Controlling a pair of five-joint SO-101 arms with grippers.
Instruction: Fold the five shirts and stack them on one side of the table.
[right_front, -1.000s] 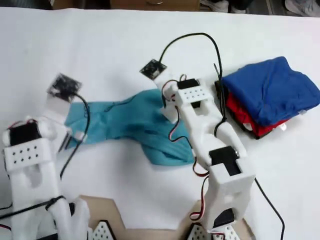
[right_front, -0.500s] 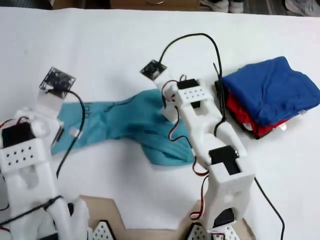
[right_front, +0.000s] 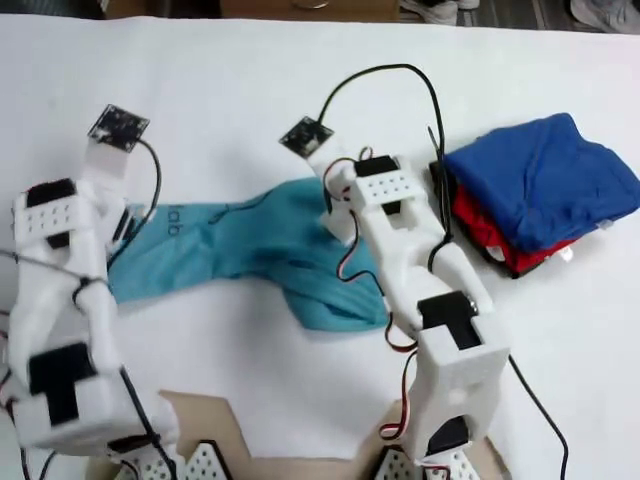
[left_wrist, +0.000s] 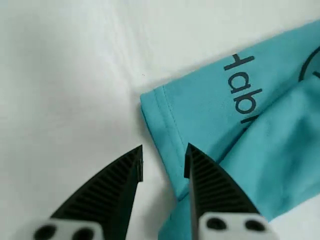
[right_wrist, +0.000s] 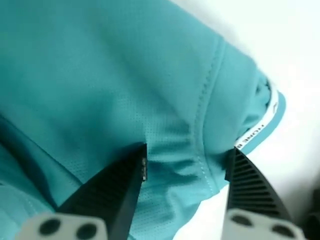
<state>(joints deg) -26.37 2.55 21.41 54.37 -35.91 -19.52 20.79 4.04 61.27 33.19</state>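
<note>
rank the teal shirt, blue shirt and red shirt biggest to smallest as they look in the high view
1. teal shirt, spread out across the table
2. blue shirt, folded on top of the stack
3. red shirt, just an edge peeking out beneath the blue one, so its full size cannot be judged

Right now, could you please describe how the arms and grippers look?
The left arm and right arm are blocky white plastic with black motors and dotted panels. Black cables and red wires run along them. The left gripper and right gripper have black, ribbed, pointed fingers.
</note>
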